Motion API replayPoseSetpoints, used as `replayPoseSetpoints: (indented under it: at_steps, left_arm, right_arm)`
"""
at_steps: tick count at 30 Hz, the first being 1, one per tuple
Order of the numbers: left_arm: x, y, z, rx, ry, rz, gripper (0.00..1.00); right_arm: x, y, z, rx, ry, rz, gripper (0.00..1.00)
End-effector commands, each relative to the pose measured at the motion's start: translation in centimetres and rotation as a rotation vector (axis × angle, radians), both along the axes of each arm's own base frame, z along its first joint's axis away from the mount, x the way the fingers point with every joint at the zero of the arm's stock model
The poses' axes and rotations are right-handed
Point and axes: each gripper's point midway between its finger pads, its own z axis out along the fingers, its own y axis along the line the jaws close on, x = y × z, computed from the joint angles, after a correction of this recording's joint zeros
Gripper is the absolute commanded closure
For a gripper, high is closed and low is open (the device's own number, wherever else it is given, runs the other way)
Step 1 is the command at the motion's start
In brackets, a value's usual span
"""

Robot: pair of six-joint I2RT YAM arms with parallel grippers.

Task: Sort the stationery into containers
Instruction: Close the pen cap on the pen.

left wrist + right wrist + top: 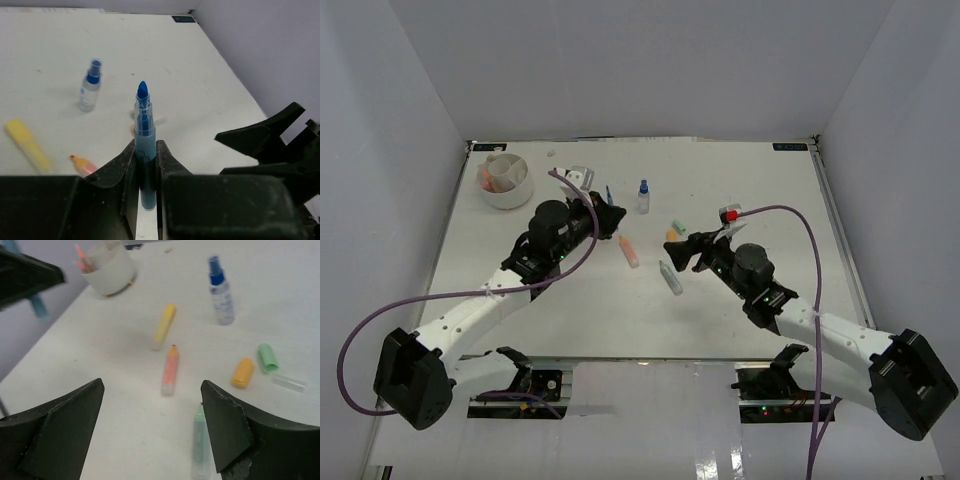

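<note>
Pincer work was split between the two arms as I watched. The left pincer (146,150) was clamped on a translucent blue felt marker (143,125). Its bare blue tip stuck out ahead of the fingers, and the marker seemed to be carried clear of the white desk (750,180). The right pincer (151,387) stood wide apart with nothing between its fingers. It hung high over a pale teal marker (200,440) that lay on the desk below its right finger.

By my reckoning the sorting was only begun. The white round tub (505,182) sat well off to the left of the left pincer and beyond it, and a few orange-pink sticks poked up inside. Everything else was loose on the desk. A yellow marker (164,326) and a pink one with an orange tip (170,371) lay ahead of the right pincer. A clear bottle with a blue cap (220,290) stood upright farther out. A stubby orange cap (243,372), a green cap (267,357) and a small clear sleeve (289,383) lay off to its right. The blue marker looked the next to go in, and the teal one the likeliest pick after it.

The left arm reached from its base on a long slant toward the middle of the desk, with its wrist turned away from the tub. The right arm stretched inward from its own side, wrist nearly level, and its pincer was near the left one but not touching it.
</note>
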Motion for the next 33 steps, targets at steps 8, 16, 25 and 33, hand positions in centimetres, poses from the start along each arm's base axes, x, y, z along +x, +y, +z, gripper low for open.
replayPoseSetpoints:
  at_steps: [8, 16, 25, 33]
  left_arm:
    - [0.6, 6.0, 0.8, 0.249, -0.016, -0.115, 1.00]
    - [-0.4, 7.0, -2.7, 0.317, -0.049, -0.146, 1.00]
    - [0.1, 8.5, -2.7, 0.366, -0.057, -0.069, 1.00]
    - [0.4, 8.7, -3.0, 0.371, -0.043, -0.054, 1.00]
  right_arm:
    - [9.2, -5.7, -6.1, -0.417, 0.360, -0.061, 0.17]
    - [12.1, -5.9, -11.9, -0.697, 0.402, 0.157, 0.20]
    - [13.9, -5.6, -14.0, -0.856, 0.350, 0.330, 0.22]
    - [13.1, -5.4, -16.8, -0.872, 0.418, 0.395, 0.31]
